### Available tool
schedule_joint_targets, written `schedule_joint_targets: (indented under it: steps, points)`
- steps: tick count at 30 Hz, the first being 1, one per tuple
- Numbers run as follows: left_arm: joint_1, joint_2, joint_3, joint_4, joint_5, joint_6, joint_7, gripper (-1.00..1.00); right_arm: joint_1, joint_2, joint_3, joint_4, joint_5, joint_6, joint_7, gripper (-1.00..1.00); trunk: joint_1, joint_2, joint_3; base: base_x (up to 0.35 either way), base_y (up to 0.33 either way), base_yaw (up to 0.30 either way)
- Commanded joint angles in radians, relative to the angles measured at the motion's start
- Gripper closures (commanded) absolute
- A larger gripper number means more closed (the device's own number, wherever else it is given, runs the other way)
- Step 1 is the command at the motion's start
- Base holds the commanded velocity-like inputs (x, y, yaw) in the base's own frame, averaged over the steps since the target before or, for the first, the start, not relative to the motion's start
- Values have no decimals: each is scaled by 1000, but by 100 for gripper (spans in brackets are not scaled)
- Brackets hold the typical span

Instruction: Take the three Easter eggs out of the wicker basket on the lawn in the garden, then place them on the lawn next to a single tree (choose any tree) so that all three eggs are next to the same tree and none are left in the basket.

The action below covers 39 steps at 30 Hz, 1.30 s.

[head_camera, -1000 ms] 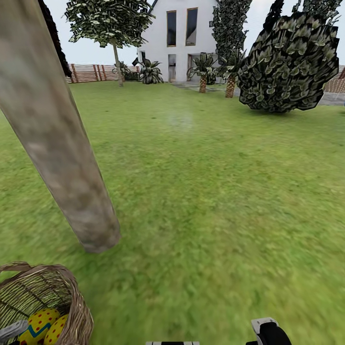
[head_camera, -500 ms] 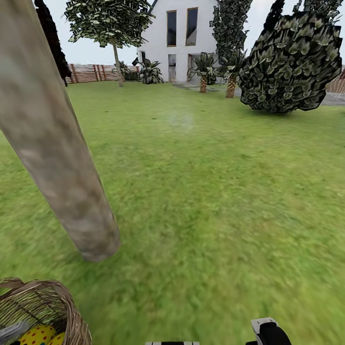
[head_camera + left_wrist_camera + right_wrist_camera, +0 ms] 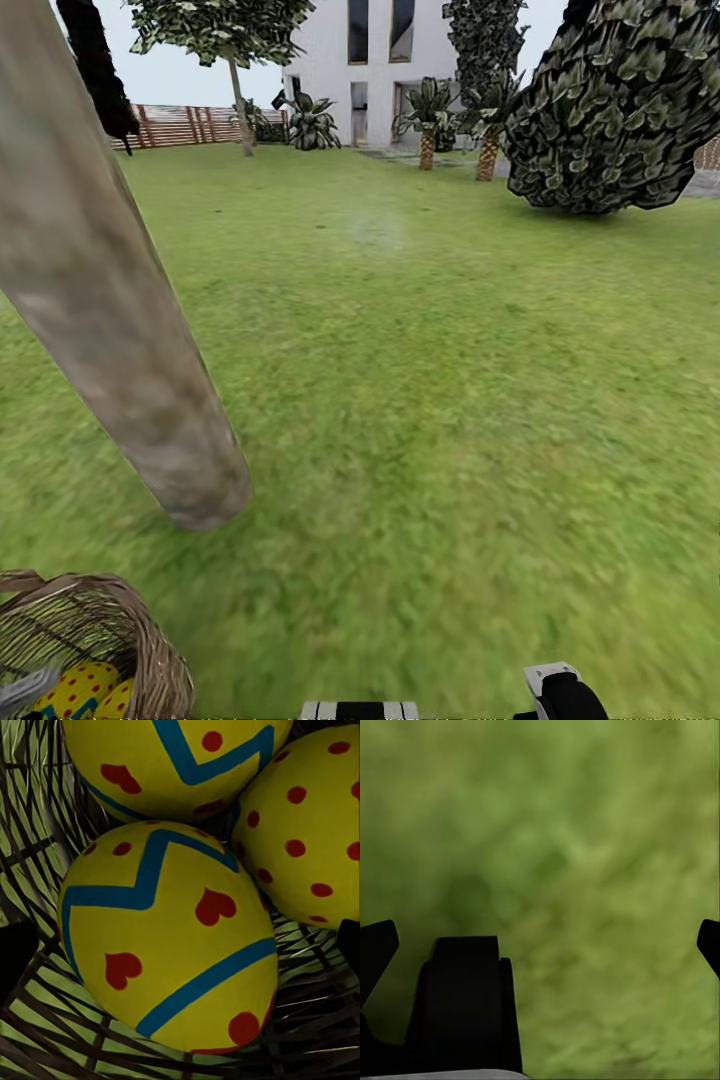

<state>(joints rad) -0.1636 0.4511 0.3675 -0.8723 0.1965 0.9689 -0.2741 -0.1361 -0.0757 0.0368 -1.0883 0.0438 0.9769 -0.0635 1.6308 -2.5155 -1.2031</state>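
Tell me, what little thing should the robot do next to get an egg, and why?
Probably ease the left gripper down and close its fingers on the nearest egg. All three eggs lie in the wicker basket, and the open fingers sit on either side of this one without touching it. The tree stands right beside the basket, so the carry would be short.

Open green grass lawn ahead and rightward. Thick mottled grey-brown tree trunk blocking left, just beyond round brown wicker basket at lawn's near-left corner.
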Motion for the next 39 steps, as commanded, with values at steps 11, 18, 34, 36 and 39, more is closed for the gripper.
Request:
schedule_joint_targets:
  steps: [11, 18, 34, 36, 39]
  points:
    - [0, -4, 1, -1, 0, 5, -4, -100, 0, -3, 0, -6, 4, 7, -1, -100, 5, -3, -43, 0, 0, 0]
    - [0, -6, 1, -1, 0, 5, -4, -100, 0, -4, -1, -8, 4, 8, -1, -100, 8, -5, -71, 0, 0, 0]
    - [0, -20, -3, -1, 0, 5, -4, -100, 0, -3, -1, -8, 2, 7, -1, -100, 15, -8, -132, 0, 0, 0]
    - [0, -21, -2, -1, 0, 5, -4, -100, 0, -3, -1, -7, 2, 8, -1, -100, 16, -9, -136, 0, 0, 0]
    - [0, -21, -2, -1, 0, 5, -4, -100, 0, -3, -1, -7, 2, 8, -1, -100, 16, -9, -136, 0, 0, 0]
